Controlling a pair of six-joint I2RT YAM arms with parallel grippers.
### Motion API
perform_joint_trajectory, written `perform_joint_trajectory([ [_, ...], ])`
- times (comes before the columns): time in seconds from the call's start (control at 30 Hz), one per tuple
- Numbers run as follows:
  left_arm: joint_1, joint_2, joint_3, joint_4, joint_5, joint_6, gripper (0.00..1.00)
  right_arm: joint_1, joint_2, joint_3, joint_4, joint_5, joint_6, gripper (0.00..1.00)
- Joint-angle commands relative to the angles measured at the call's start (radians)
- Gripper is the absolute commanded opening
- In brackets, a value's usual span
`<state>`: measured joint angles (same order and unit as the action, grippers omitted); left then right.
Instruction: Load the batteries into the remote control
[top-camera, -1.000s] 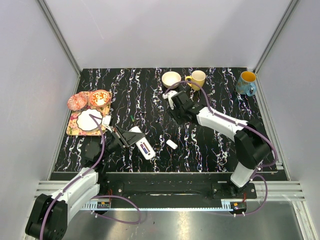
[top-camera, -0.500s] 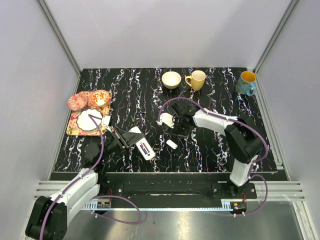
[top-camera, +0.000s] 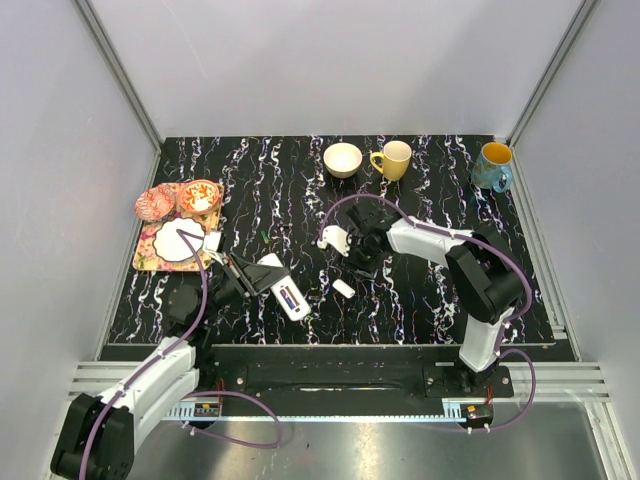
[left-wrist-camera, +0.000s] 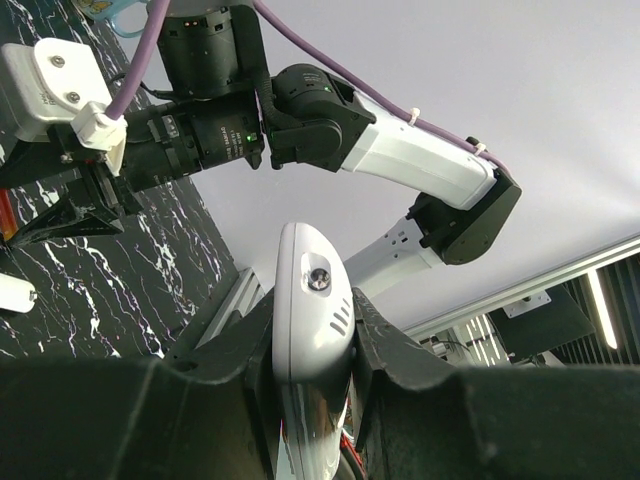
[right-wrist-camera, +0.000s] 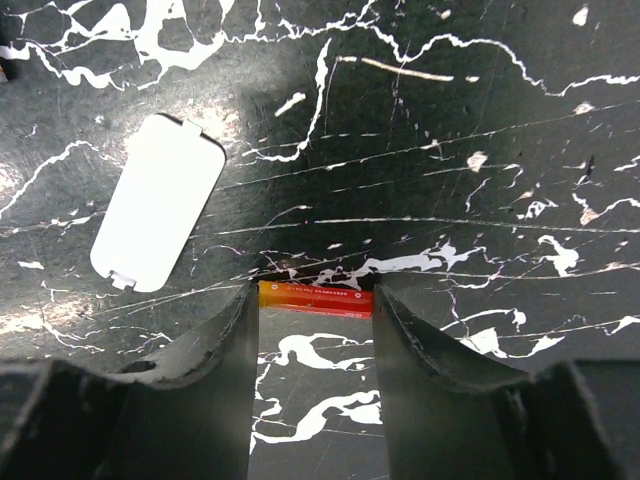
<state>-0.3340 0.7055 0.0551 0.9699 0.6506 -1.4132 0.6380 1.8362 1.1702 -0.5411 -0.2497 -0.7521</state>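
Left jaws were clamped on the remote (left-wrist-camera: 308, 290), pinching one end by its long sides. The rest stuck out to the right over the counter (top-camera: 430, 190), dark bay facing up. Couldn't tell from the top view whether a cell was already in it. White cover (right-wrist-camera: 158, 200) lay flat right of the remote, near the right jaws, touching neither. Right jaws, about half wide, looked clamped end to end on the red-orange battery (right-wrist-camera: 315, 298), low over the counter; couldn't tell if it touched.

Risks, as I judged them:
- Remote was held at one end only, so any push into the bay could lever it down or twist it in the left jaws.
- The end-to-end hold gave the battery tiny contact patches, so a nudge could spin it or pop it out.
- Fingers over both battery ends would likely foul the bay walls, so seating it that way looked doubtful.
- Polarity was unreadable from here.
- Cover sat close to the path across, and a low sweep could knock it.

Pose: left arm (top-camera: 165, 375) lay low from its base, forearm nearly flat, wrist aimed right. Right arm (top-camera: 430, 238) was folded with its elbow out to the right. Its forearm reached left to mid-counter, wrist pitched down.
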Motion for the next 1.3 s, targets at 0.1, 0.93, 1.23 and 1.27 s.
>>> perform_joint_trajectory([
  [0.1, -0.002, -0.024, -0.031, 0.015, 0.000, 0.019, 0.00, -0.006, -0.037, -0.020, 0.059, 0.020, 0.062, 0.50],
  [0.93, -0.002, -0.046, -0.014, -0.036, -0.026, 0.040, 0.00, -0.008, -0.394, -0.029, 0.502, 0.035, 0.744, 1.00],
  [1.23, -0.002, -0.047, -0.011, -0.082, -0.072, 0.063, 0.00, -0.024, -0.406, -0.076, 0.650, -0.030, 1.362, 1.00],
  [1.27, -0.002, -0.049, -0.011, -0.085, -0.075, 0.065, 0.00, -0.024, -0.437, -0.124, 0.667, 0.028, 1.423, 1.00],
])
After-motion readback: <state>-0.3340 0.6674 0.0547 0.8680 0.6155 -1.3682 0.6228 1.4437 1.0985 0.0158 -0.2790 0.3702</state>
